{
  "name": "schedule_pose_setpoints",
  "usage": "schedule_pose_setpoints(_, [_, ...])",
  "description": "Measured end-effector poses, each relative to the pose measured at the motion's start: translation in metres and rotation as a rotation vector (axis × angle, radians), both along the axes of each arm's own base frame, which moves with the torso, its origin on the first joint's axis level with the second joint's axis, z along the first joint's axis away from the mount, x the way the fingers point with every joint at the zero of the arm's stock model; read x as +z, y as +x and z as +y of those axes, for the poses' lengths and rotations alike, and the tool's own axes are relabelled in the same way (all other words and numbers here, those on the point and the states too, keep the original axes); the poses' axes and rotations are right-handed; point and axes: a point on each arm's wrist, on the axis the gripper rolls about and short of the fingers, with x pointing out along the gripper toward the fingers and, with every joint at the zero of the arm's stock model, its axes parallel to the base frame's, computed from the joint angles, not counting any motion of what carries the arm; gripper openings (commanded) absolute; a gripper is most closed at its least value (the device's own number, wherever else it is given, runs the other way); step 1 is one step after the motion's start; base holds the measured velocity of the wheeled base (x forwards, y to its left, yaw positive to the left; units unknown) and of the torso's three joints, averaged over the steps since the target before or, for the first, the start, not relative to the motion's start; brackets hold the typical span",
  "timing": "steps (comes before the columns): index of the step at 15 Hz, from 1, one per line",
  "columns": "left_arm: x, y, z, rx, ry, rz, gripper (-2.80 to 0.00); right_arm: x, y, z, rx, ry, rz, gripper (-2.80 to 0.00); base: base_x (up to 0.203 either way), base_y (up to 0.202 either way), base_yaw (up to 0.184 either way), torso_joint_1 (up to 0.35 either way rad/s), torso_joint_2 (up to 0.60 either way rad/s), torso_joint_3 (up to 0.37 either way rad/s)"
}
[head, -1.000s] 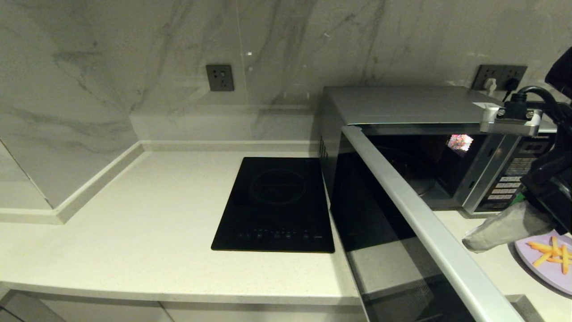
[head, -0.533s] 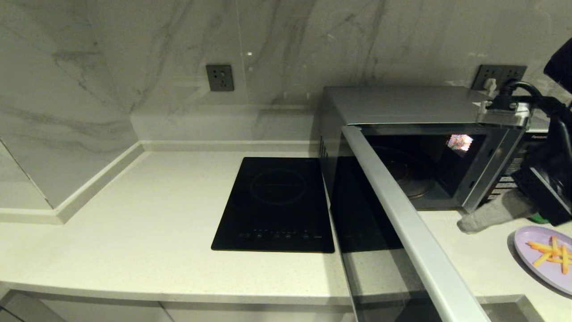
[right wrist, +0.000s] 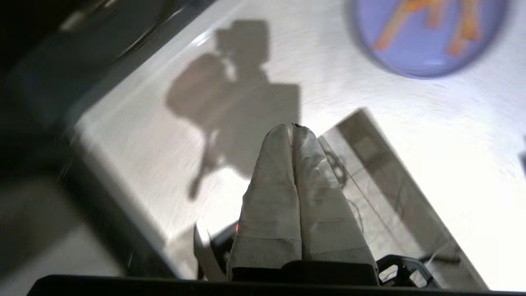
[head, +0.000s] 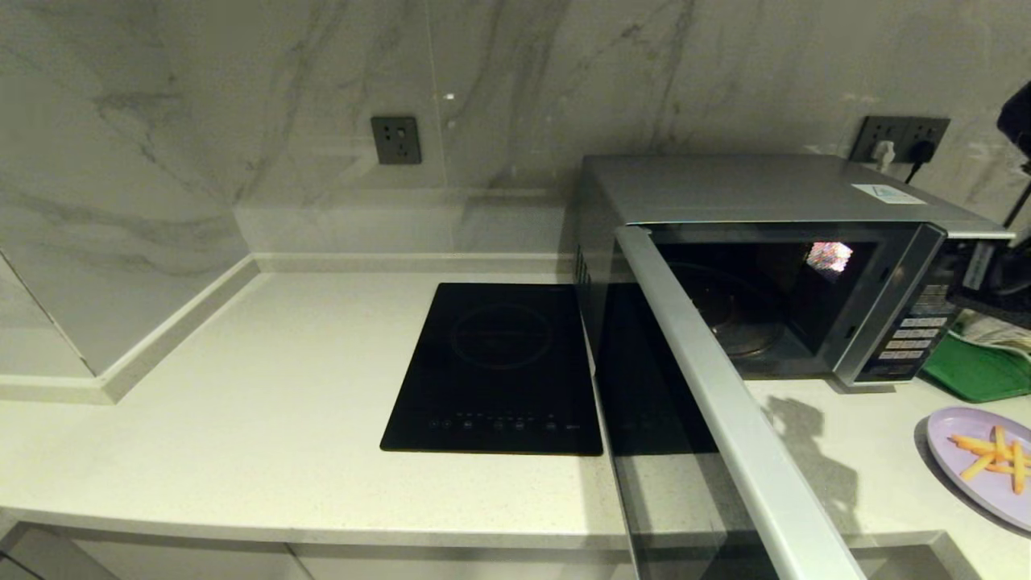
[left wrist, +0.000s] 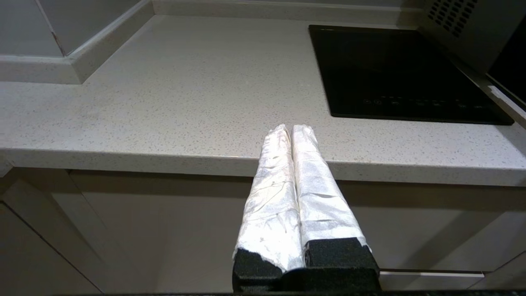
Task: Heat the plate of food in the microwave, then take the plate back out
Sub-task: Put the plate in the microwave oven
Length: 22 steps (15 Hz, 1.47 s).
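Observation:
The silver microwave stands at the back right of the counter with its dark glass door swung wide open toward me and its cavity bare. The lilac plate of fries lies on the counter at the front right, also seen as the plate of fries in the right wrist view. My right gripper is shut and empty, hovering above the counter some way from the plate; in the head view only part of that arm shows at the right edge. My left gripper is shut and empty, parked at the counter's front edge.
A flat black induction hob lies left of the microwave. A green tray sits right of the microwave, behind the plate. Wall sockets are behind it. The open door juts over the counter's front edge.
My right arm has drawn back to the right, away from the microwave front, leaving the head view almost entirely. The door has swung a little wider open.

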Motion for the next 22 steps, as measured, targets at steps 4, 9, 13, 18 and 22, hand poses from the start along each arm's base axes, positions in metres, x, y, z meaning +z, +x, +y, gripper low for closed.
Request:
schedule_pose_setpoints(4, [0.0, 0.0, 0.0, 0.0, 0.0, 0.0, -2.8, -0.018, 0.007, -0.069, -0.298, 0.007, 0.073, -2.8, 0.0, 0.0, 0.0, 0.0, 0.0, 0.0])
schedule_pose_setpoints(9, [0.0, 0.0, 0.0, 0.0, 0.0, 0.0, -2.8, -0.043, -0.015, -0.157, -0.549, 0.131, 0.16, 0.0, 0.0, 0.0, 0.0, 0.0, 0.0, 0.0])
schedule_pose_setpoints(13, [0.0, 0.0, 0.0, 0.0, 0.0, 0.0, -2.8, -0.075, -0.042, -0.212, -0.614, 0.285, 0.198, 0.0, 0.0, 0.0, 0.0, 0.0, 0.0, 0.0])
schedule_pose_setpoints(18, [0.0, 0.0, 0.0, 0.0, 0.0, 0.0, -2.8, -0.123, -0.045, -0.232, -0.634, 0.385, 0.243, 0.0, 0.0, 0.0, 0.0, 0.0, 0.0, 0.0])
schedule_pose_setpoints(22, [0.0, 0.0, 0.0, 0.0, 0.0, 0.0, -2.8, -0.149, -0.035, -0.237, -0.614, 0.422, 0.28, 0.0, 0.0, 0.0, 0.0, 0.0, 0.0, 0.0])
